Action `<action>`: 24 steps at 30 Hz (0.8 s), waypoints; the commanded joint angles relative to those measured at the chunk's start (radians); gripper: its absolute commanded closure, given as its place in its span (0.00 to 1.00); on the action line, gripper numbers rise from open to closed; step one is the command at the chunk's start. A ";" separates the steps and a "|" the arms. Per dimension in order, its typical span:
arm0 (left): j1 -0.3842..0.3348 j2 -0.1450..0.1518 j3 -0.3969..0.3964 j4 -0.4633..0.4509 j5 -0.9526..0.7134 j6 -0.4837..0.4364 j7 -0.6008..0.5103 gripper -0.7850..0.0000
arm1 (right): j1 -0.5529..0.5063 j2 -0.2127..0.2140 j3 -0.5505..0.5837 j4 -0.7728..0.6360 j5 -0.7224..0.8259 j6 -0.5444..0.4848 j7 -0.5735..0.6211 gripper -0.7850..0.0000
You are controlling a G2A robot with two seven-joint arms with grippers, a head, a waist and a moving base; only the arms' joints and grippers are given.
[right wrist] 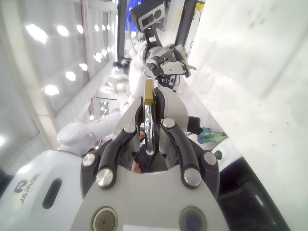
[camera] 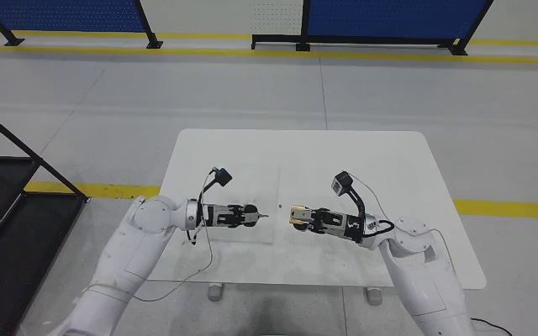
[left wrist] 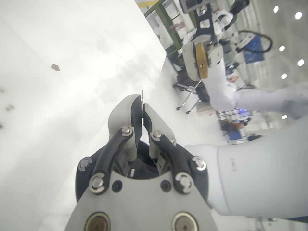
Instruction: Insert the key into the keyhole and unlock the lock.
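Observation:
My left gripper [camera: 252,217] hovers over the white table [camera: 361,160], shut on a small silver key [camera: 264,216] whose blade points at the other arm. In the left wrist view the key [left wrist: 142,97] sticks out edge-on from between the fingertips. My right gripper [camera: 307,217] faces it, shut on a brass padlock [camera: 298,214]. The padlock [right wrist: 149,94] has its brass body out front and its shiny shackle back between the fingers. A short gap separates key tip and padlock. The padlock [left wrist: 201,61] and the key [right wrist: 191,67] each appear in the opposite wrist view.
A small dark speck [camera: 278,206] lies on the table between the grippers. The table's front edge [camera: 336,284] runs just below both arms. Blue barrier panels [camera: 387,18] stand far behind on the floor.

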 commanded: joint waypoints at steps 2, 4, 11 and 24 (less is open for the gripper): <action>0.005 0.007 0.001 -0.021 0.100 -0.099 0.100 1.00 | 0.000 0.000 0.000 0.000 0.000 0.000 0.000 1.00; 0.011 0.015 0.003 -0.036 0.195 -0.166 0.167 1.00 | 0.000 0.000 0.000 0.000 0.000 0.000 0.000 1.00; 0.028 0.029 -0.034 -0.089 0.604 -0.325 0.423 1.00 | 0.000 0.000 0.000 0.000 0.000 0.000 0.000 1.00; 0.060 0.030 -0.024 -0.114 1.052 -0.314 0.884 1.00 | 0.000 0.000 0.000 0.000 0.000 0.000 0.000 1.00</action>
